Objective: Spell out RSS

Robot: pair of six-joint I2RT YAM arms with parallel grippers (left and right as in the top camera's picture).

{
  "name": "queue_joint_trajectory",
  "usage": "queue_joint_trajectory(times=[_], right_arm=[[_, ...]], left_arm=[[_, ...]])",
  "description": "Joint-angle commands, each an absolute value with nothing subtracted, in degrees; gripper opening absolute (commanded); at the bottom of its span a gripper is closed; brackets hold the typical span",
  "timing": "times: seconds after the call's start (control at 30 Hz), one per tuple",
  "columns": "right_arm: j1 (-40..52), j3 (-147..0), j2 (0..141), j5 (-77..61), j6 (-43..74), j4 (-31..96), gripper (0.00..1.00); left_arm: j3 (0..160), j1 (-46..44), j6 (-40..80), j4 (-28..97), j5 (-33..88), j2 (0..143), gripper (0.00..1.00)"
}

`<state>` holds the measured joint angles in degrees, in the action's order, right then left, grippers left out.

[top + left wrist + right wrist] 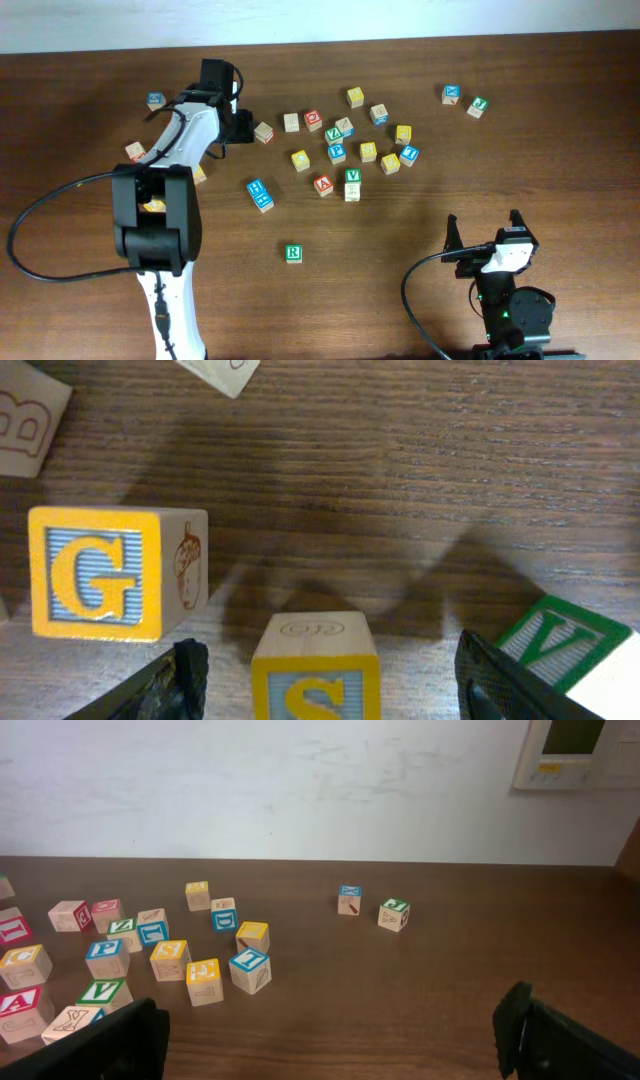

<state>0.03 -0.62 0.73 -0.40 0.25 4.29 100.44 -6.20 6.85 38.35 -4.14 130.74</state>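
Note:
A green R block sits alone on the table near the front centre. A yellow S block stands between the open fingers of my left gripper, not clamped. In the overhead view my left gripper reaches to the back left, next to a tan block. My right gripper is open and empty at the front right, far from the blocks. In its wrist view the right gripper has bare table between the fingers.
A yellow G block lies left of the S block and a green V block lies right. Several letter blocks are scattered across the back middle. Two blocks sit at the back right, and others sit by the left arm.

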Motion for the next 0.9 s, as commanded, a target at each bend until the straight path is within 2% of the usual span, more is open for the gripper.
queue_joint_trajectory(times=[0.0,0.13,0.33,0.7,0.87], right_arm=[[0.36,-0.32,0.4,0.05,0.43,4.62,0.98],[0.36,-0.32,0.4,0.05,0.4,4.62,0.98],[0.36,-0.32,0.4,0.05,0.43,4.62,0.98],[0.36,-0.32,0.4,0.05,0.43,4.62,0.98],[0.36,-0.32,0.4,0.05,0.43,4.62,0.98]], left_arm=[[100.53,-5.85,5.89,36.97,-4.78,131.59,0.68],[100.53,-5.87,5.89,36.49,-4.75,131.59,0.49],[100.53,-5.87,5.89,38.13,-4.75,132.55,0.38],[100.66,-5.85,5.91,37.95,-4.99,132.53,0.26],[100.66,-5.87,5.93,38.85,-4.91,129.99,0.25]])
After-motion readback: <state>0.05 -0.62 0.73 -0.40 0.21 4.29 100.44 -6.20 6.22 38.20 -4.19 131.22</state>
